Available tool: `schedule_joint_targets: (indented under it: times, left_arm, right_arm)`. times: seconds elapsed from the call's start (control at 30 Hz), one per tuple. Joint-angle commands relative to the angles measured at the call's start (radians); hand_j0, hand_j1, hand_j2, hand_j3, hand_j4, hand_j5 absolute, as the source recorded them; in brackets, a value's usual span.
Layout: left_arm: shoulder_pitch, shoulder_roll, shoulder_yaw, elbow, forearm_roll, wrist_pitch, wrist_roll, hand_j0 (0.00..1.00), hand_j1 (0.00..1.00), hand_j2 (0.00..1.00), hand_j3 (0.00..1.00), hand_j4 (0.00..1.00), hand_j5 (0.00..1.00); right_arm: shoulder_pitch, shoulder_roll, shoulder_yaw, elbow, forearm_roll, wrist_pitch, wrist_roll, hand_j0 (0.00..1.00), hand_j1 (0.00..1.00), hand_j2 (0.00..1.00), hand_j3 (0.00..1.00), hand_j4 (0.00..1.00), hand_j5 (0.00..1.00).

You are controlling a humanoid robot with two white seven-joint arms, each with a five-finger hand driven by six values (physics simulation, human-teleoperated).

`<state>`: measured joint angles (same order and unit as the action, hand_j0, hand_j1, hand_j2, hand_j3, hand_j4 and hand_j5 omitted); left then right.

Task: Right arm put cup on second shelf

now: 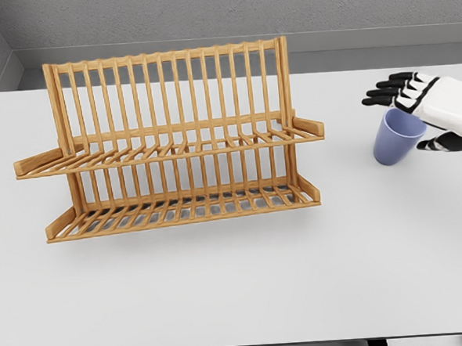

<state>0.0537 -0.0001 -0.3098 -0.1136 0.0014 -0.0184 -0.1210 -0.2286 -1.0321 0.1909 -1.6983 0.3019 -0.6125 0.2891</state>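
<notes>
A light blue cup [396, 137] stands on the white table [238, 290] at the right, its mouth up and leaning slightly. My right hand [399, 118] comes in from the right edge just above and behind the cup's rim. Its black fingers [387, 91] stretch out to the left past the rim, and the thumb [441, 143] lies low on the cup's right side. The hand is open and does not clasp the cup. A wooden two-tier dish rack [170, 145] stands left of centre, its upper shelf [175, 151] bare.
The rack's lower shelf [186, 207] holds nothing. A grey wall runs behind the table's far edge. A strip of bare table about a cup's width wide separates the rack's right end from the cup.
</notes>
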Motion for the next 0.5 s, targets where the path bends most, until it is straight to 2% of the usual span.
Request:
schedule_joint_targets:
  times: [0.0,0.07,0.2,0.23,0.3,0.33,0.4,0.47]
  left_arm:
    - [0.0,0.0,0.0,0.0,0.0,0.0,0.0,1.0,1.0,1.0,1.0,1.0,1.0]
    - [0.0,0.0,0.0,0.0,0.0,0.0,0.0,1.0,1.0,1.0,1.0,1.0,1.0]
    - [0.0,0.0,0.0,0.0,0.0,0.0,0.0,1.0,1.0,1.0,1.0,1.0,1.0]
    - [0.0,0.0,0.0,0.0,0.0,0.0,0.0,1.0,1.0,1.0,1.0,1.0,1.0]
    - [0.0,0.0,0.0,0.0,0.0,0.0,0.0,1.0,1.0,1.0,1.0,1.0,1.0]
    - [0.0,0.0,0.0,0.0,0.0,0.0,0.0,1.0,1.0,1.0,1.0,1.0,1.0]
    - [0.0,0.0,0.0,0.0,0.0,0.0,0.0,1.0,1.0,1.0,1.0,1.0,1.0]
    - [0.0,0.0,0.0,0.0,0.0,0.0,0.0,1.0,1.0,1.0,1.0,1.0,1.0]
  right_arm:
    - [0.0,0.0,0.005,-0.003,-0.009,0.002,-0.001,1.0,1.0,1.0,1.0,1.0,1.0]
    - [-0.006,-0.013,-0.001,0.005,-0.017,0.002,-0.011,1.0,1.0,1.0,1.0,1.0,1.0]
    - [0.009,-0.023,-0.03,0.075,-0.03,0.002,-0.007,1.0,1.0,1.0,1.0,1.0,1.0]
    - [0.012,-0.054,-0.028,0.075,-0.027,0.002,0.027,1.0,1.0,1.0,1.0,1.0,1.0]
    - [0.003,-0.068,-0.053,0.075,-0.032,0.002,0.254,1.0,1.0,1.0,1.0,1.0,1.0]
    - [-0.001,-0.072,-0.082,0.08,-0.033,0.002,0.32,1.0,1.0,1.0,1.0,1.0,1.0]
    - [-0.014,-0.062,-0.097,0.097,-0.038,0.002,0.322,1.0,1.0,1.0,1.0,1.0,1.0]
    - [-0.087,-0.04,-0.082,0.149,-0.037,0.002,0.322,1.0,1.0,1.0,1.0,1.0,1.0]
